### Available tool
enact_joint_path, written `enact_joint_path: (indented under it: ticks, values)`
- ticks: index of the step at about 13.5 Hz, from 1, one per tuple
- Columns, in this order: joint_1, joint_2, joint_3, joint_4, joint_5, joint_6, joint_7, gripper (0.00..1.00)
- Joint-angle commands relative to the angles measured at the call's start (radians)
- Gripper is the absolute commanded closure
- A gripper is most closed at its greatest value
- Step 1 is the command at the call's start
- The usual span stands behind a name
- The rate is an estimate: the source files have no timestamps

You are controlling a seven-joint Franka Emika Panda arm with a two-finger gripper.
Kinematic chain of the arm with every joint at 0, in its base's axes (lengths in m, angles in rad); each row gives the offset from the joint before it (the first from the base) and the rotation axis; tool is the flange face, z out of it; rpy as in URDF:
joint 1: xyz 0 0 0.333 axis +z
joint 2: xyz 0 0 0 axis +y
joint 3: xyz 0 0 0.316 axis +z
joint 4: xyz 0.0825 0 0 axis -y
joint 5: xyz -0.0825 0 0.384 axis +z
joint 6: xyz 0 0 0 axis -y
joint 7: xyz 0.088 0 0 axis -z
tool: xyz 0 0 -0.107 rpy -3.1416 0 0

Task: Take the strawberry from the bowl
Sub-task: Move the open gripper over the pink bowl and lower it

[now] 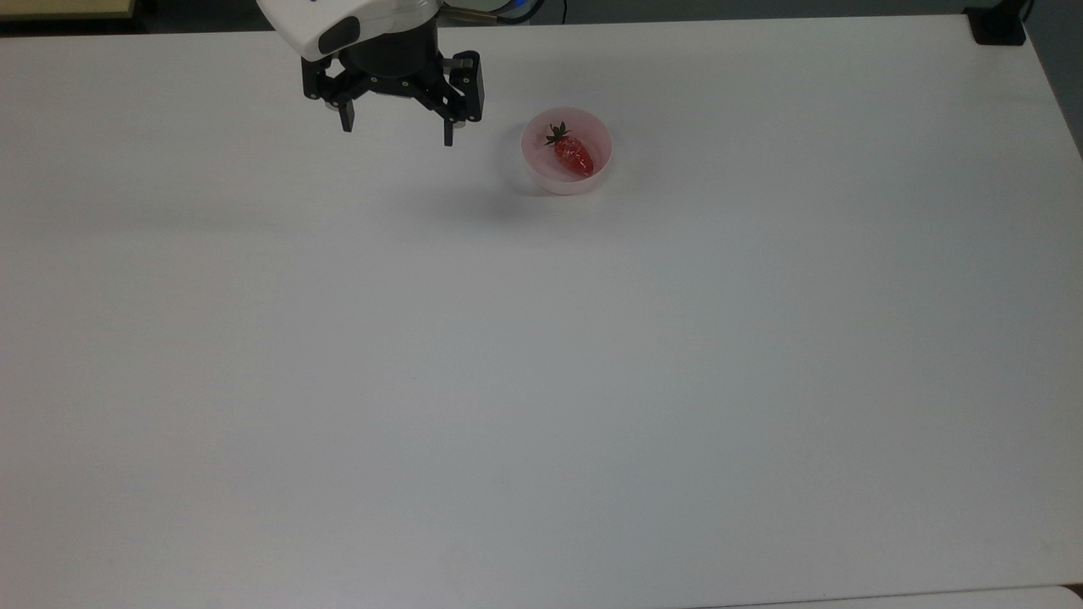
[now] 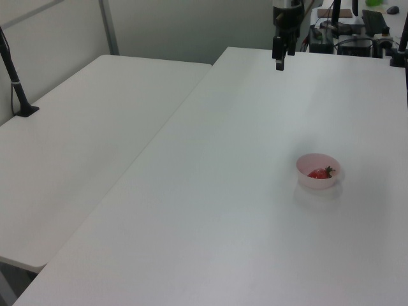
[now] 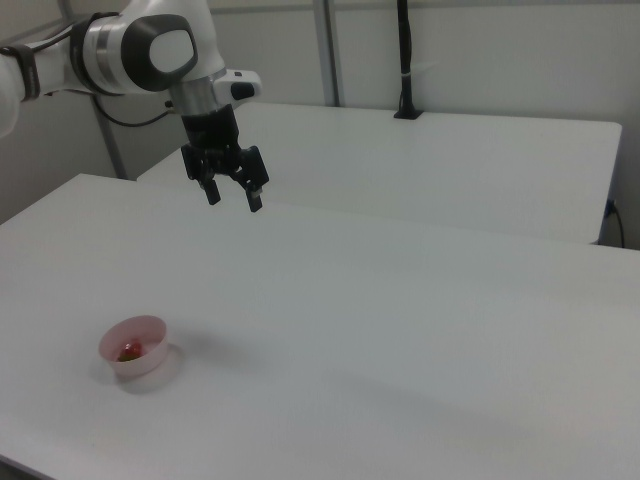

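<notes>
The strawberry (image 1: 573,156) lay inside the bowl (image 1: 541,175), its green cap toward the top view's upper left and its red tip toward the lower right. The bowl sat on the white desk (image 1: 541,381). The gripper (image 1: 395,134) hung in the air well off to the top view's left of the bowl, raised clear of the desk, jaws spread wide and holding nothing. By the look of it, none of the task was done: the berry was untouched. Left to do were the move across over the bowl, the descent between its walls, the closing on the fruit, and the lift out.
</notes>
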Motion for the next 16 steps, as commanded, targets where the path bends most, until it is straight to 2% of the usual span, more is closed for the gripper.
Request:
enact_joint_path:
  ticks: [1, 6, 8, 10, 12, 15, 16]
  values:
    - [0.009, -0.014, -0.002, -0.005, -0.013, -0.011, 0.003, 0.00]
    - [0.016, -0.005, 0.006, -0.005, 0.004, -0.006, 0.007, 0.00]
    - [0.025, 0.029, 0.013, -0.002, 0.004, 0.061, 0.016, 0.00]
    - [0.092, 0.030, 0.021, -0.022, 0.009, 0.029, 0.010, 0.00]
    - [0.111, 0.029, 0.023, -0.064, 0.056, -0.014, -0.025, 0.00]
    - [0.164, 0.014, 0.023, -0.118, 0.073, -0.063, -0.010, 0.00]
    - [0.181, 0.003, 0.023, -0.156, 0.105, -0.071, -0.009, 0.00]
